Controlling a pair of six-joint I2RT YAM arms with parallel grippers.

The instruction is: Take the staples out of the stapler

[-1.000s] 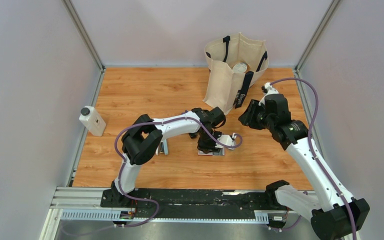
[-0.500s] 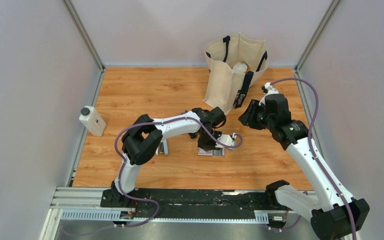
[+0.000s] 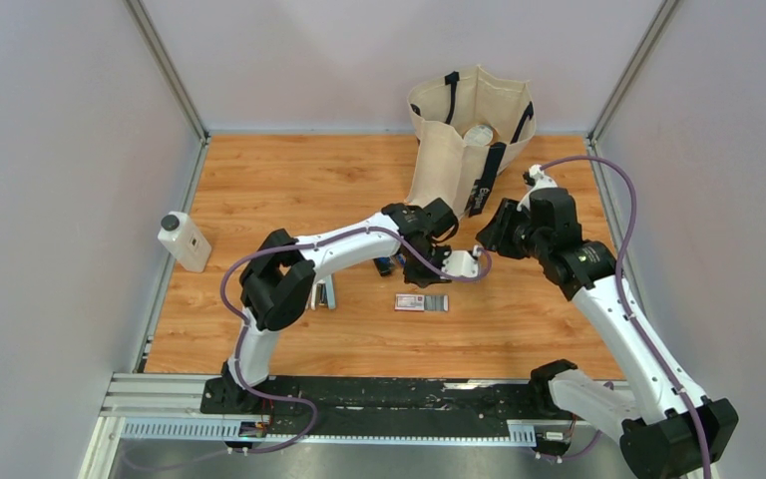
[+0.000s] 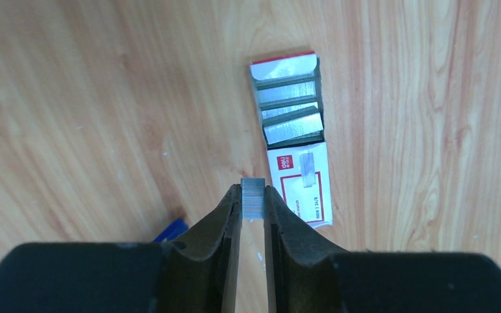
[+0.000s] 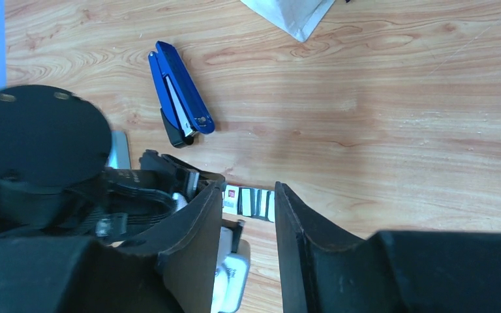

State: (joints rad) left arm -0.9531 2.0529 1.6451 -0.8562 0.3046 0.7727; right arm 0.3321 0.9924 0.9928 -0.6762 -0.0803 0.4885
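Stapler (image 5: 179, 98) lies flat on table (image 5: 398, 98), approx 10 o'clock from staple box (image 4: 298, 189) in top view. L gripper (image 4: 253, 192) pinches staple strip (image 4: 254, 203); R gripper (image 5: 248, 189) hovers w/ jaws apart, empty.

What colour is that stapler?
The stapler is dark blue with a black end, clearest in the right wrist view.

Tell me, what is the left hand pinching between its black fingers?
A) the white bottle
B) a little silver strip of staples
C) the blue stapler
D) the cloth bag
B: the left wrist view shows the left hand shut on a small silver strip of staples, above the open red-and-white cardboard staple box. The dark-blue oblong stapler lies apart on the wooden table.
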